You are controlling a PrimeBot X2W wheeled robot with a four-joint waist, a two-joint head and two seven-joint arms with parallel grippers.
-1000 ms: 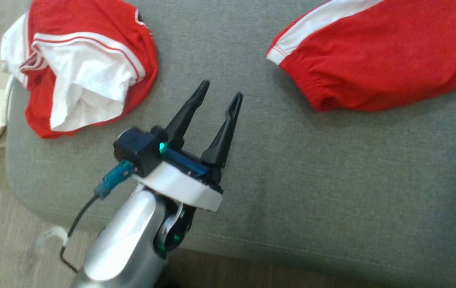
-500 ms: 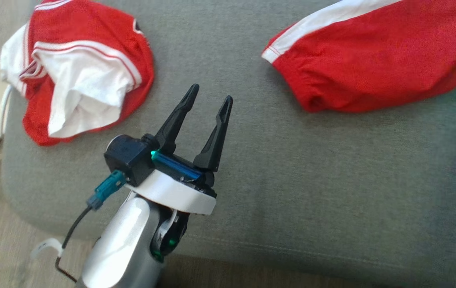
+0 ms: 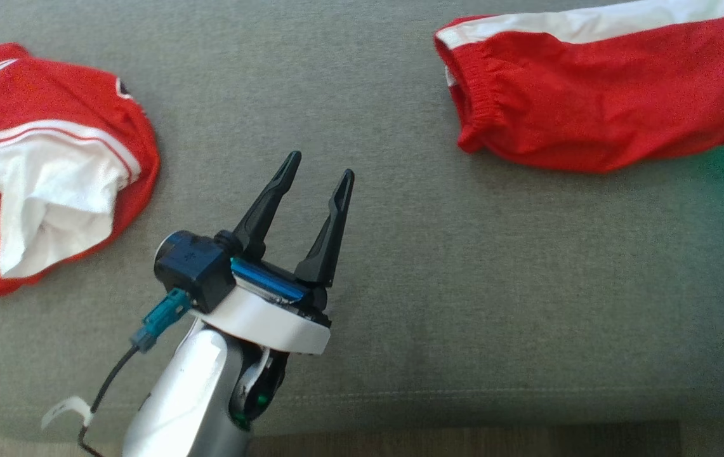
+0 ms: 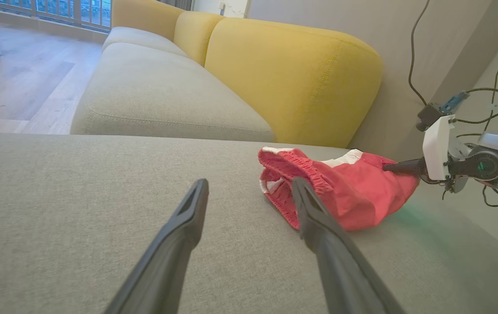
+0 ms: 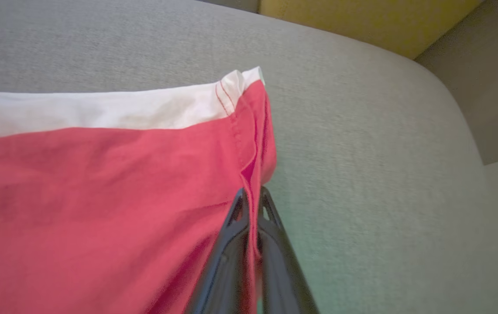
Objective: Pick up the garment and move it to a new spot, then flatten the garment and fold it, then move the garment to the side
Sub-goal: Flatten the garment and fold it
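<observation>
1. The red fabric shorts with a white side stripe (image 3: 590,120) lie at the far right of the grey fabric sofa seat (image 3: 463,285). Their gathered elastic end faces the middle.
2. The right gripper (image 5: 253,192) has its jaws clenched on a thin fold of red cloth at the shorts' outer edge. That looks like a short tug to straighten the shorts where they lie, with release soon after.
3. To do it well, the tug probably wants to be short and gentle. The pinch looks shallow, so a hard tug could pull the fold free. Once the cloth lies straighter, letting go seems the obvious next step.
4. In the left wrist view the right arm comes in low and nearly level, fingers nosed into the far end of the shorts.
5. The left gripper (image 3: 322,164) hovers over the bare middle, jaws released and empty, fingers angled toward the elastic end.
6. A crumpled red-and-white garment (image 3: 51,171) sits well apart on the left, best avoided.
</observation>
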